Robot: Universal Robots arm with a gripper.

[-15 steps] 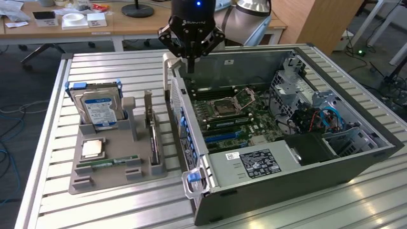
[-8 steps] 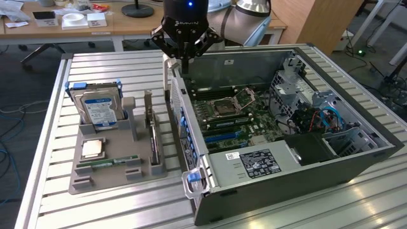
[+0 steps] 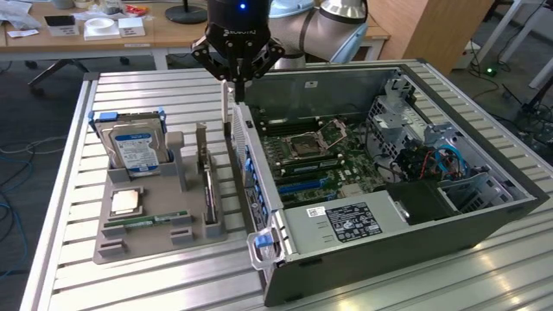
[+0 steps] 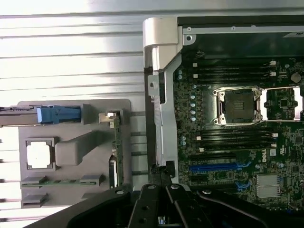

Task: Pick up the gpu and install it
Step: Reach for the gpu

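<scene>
The gpu (image 3: 207, 176) stands on its long edge in a slot of the grey holder tray (image 3: 129, 249), a thin dark card with a silvery bracket at its far end. In the wrist view the gpu (image 4: 116, 152) appears edge-on. My gripper (image 3: 237, 83) hangs above the open computer case's side wall (image 3: 246, 149), up and to the exterior view's right of the card, not touching it. Its fingers meet at the tips with nothing between them. In the wrist view the gripper (image 4: 160, 184) is over the case wall (image 4: 159, 118), beside the motherboard (image 4: 237, 142).
The tray also holds a hard drive (image 3: 134, 148) with a blue-white label, a CPU (image 3: 126, 201) and a green RAM stick (image 3: 147, 221). The open case (image 3: 389, 227) shows blue expansion slots (image 3: 302, 188). A slatted metal table (image 3: 173, 285) carries everything.
</scene>
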